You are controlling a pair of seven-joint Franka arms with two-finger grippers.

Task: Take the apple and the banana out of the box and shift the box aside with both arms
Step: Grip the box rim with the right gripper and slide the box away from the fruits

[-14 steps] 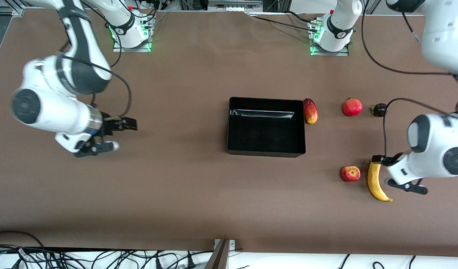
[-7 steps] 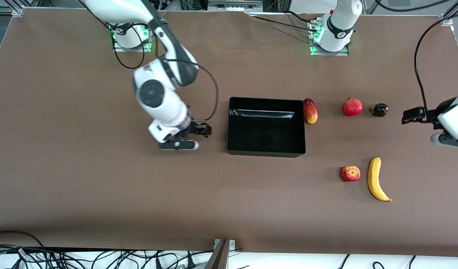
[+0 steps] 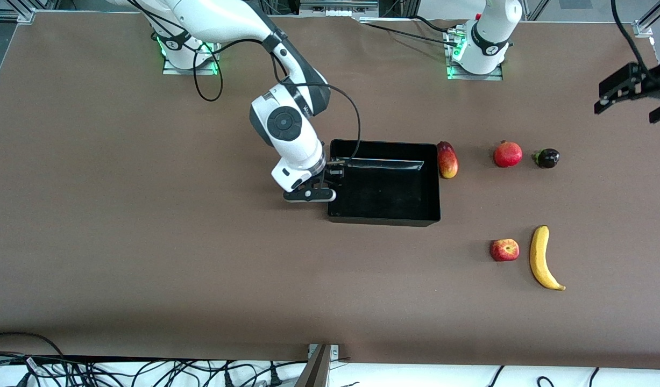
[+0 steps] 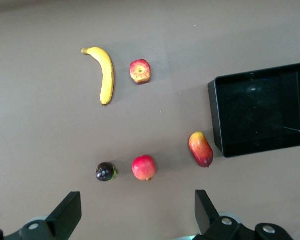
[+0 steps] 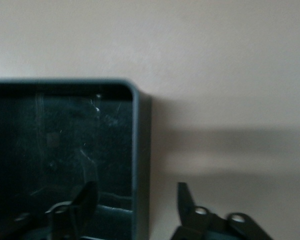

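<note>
Straddling the black tray's [image 3: 384, 183] wall at the right arm's end, the right gripper [image 5: 135, 205] stands apart, one finger [image 5: 82, 200] inside, one outside. High over the table's left-arm edge, partly cut off, the left gripper [image 4: 135, 212] gapes wide. Nearer the front camera than the tray, apple [image 3: 504, 250] and banana [image 3: 543, 258] lie just beside each other on open table.

Both arms are glossy white with black joint bands and grey round caps, trailing loose black cables, ending in black two-finger grippers, right gripper [image 3: 330, 180] and left gripper [image 3: 633, 99], above green-lit bases.
</note>
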